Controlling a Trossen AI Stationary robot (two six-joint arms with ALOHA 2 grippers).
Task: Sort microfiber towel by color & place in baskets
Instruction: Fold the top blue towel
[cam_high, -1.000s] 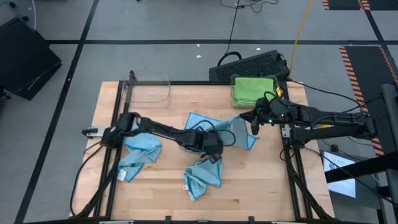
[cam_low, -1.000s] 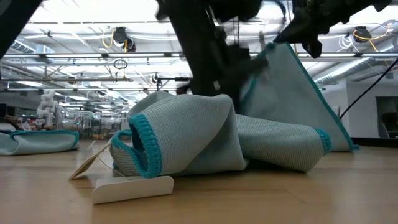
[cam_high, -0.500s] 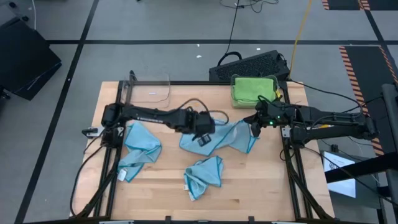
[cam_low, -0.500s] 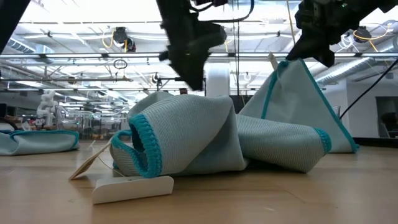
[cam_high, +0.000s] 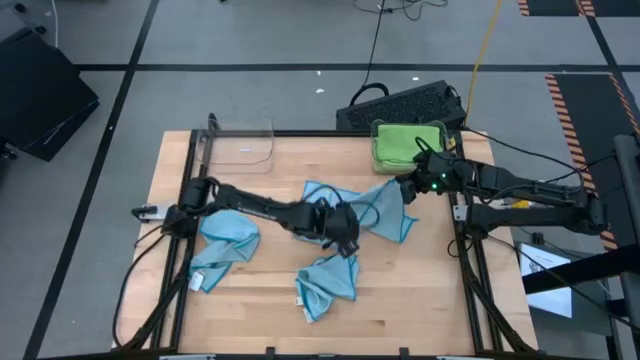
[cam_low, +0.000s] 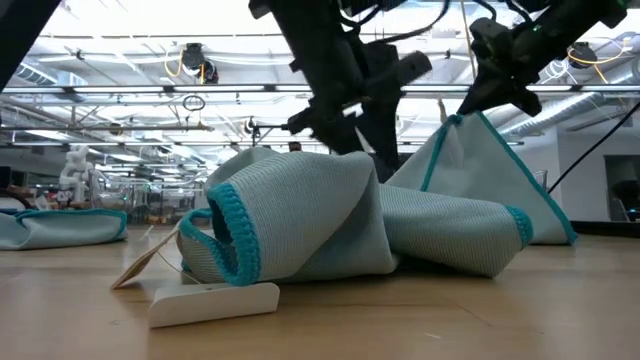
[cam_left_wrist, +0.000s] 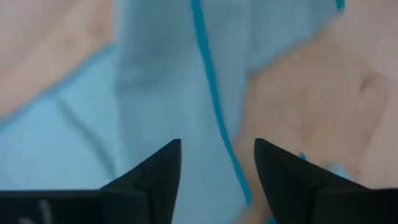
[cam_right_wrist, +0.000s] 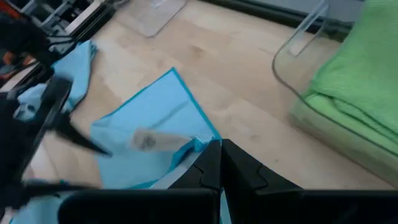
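From above, the light blue microfiber towel with a teal hem (cam_high: 372, 212) lies stretched across the middle of the wooden worktop (cam_high: 250, 300), its long axis running between the two grippers. The right gripper (cam_high: 407, 192) is clamped on the towel's corner nearest the clear plastic basket filled with green towels (cam_high: 405, 143); the left gripper (cam_high: 345, 240) sits over the towel's opposite end, its fingers hidden under the wrist. An empty clear basket (cam_high: 245, 145) stands well behind the left arm. At table height, a second crumpled blue towel (cam_low: 300, 230) blocks the lower part of the stretched towel, whose pinched corner rises to a peak at the right gripper (cam_low: 462, 108). The left wrist view shows the left gripper (cam_left_wrist: 216, 163) with fingers apart just above blue cloth. The right wrist view shows the right gripper (cam_right_wrist: 220, 163) closed on the corner.
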